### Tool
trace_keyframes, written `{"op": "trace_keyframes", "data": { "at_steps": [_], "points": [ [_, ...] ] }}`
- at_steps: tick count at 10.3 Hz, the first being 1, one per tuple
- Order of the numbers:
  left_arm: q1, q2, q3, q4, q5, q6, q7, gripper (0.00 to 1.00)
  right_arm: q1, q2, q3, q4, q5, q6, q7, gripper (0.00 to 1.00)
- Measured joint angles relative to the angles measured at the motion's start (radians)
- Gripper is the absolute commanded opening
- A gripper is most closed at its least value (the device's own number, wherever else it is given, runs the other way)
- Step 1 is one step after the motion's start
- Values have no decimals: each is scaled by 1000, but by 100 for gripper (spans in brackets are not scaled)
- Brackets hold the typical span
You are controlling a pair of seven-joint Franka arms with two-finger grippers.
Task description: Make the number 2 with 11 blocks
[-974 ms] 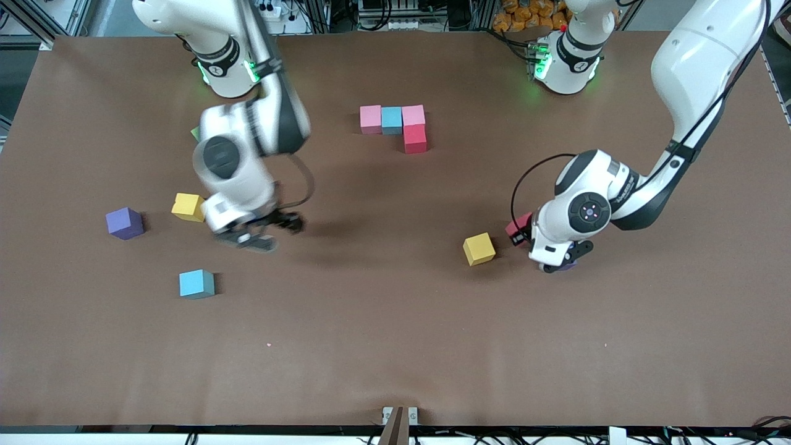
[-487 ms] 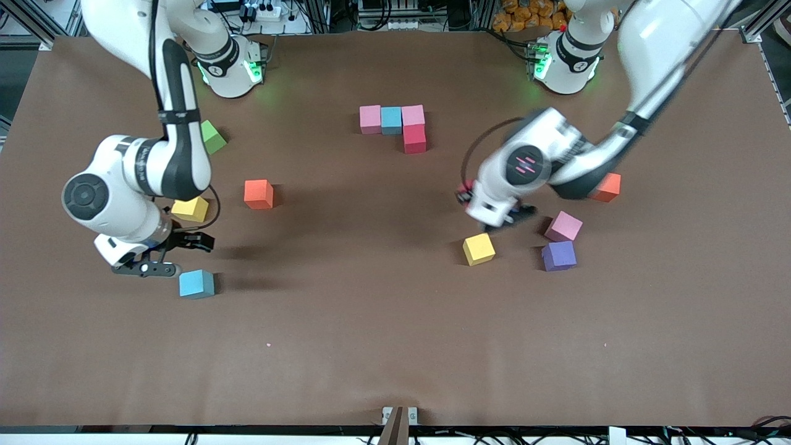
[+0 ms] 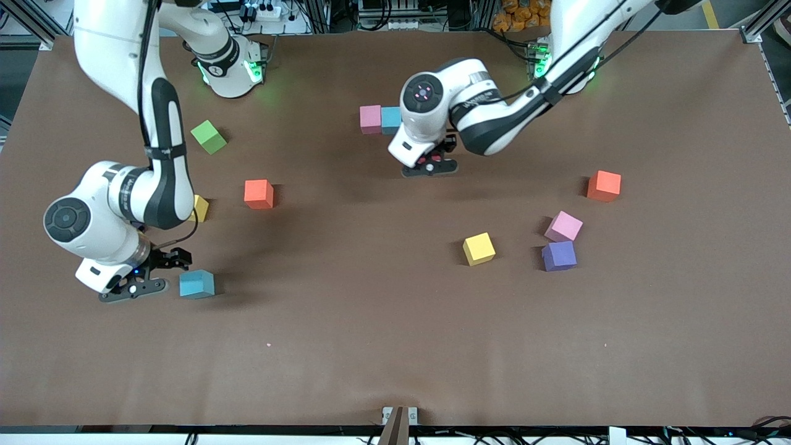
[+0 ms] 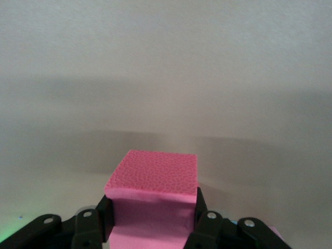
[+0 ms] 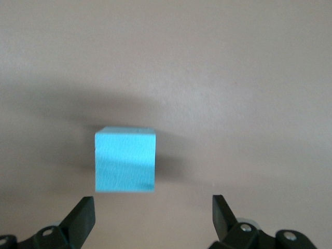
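Where coloured blocks point(image 3: 479, 248) lie scattered, brown matte table point(image 3: 395, 346) spreads.

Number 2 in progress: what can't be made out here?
- Front view: left arm's wrist hides the number 2 past its end pink cube and blue cube.
- Front view: left gripper there covers most of its held pink cube.
- Front view: right arm hides most of one yellow cube; right gripper open beside loose blue cube.
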Motion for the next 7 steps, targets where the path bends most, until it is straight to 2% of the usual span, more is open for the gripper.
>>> {"op": "trace_keyframes", "data": {
  "at_steps": [3,4,7],
  "points": [
    [-2,12,7,-16,0,33,-28,32,-63,12,91,2,9,39,-5,100],
    [1,14,10,-25,2,55,-68,32,-70,13,113,3,36,51,-5,100],
    [-1,22,13,-46,52,84,-110,32,-75,37,125,3,78,87,-7,100]
  ]
}}
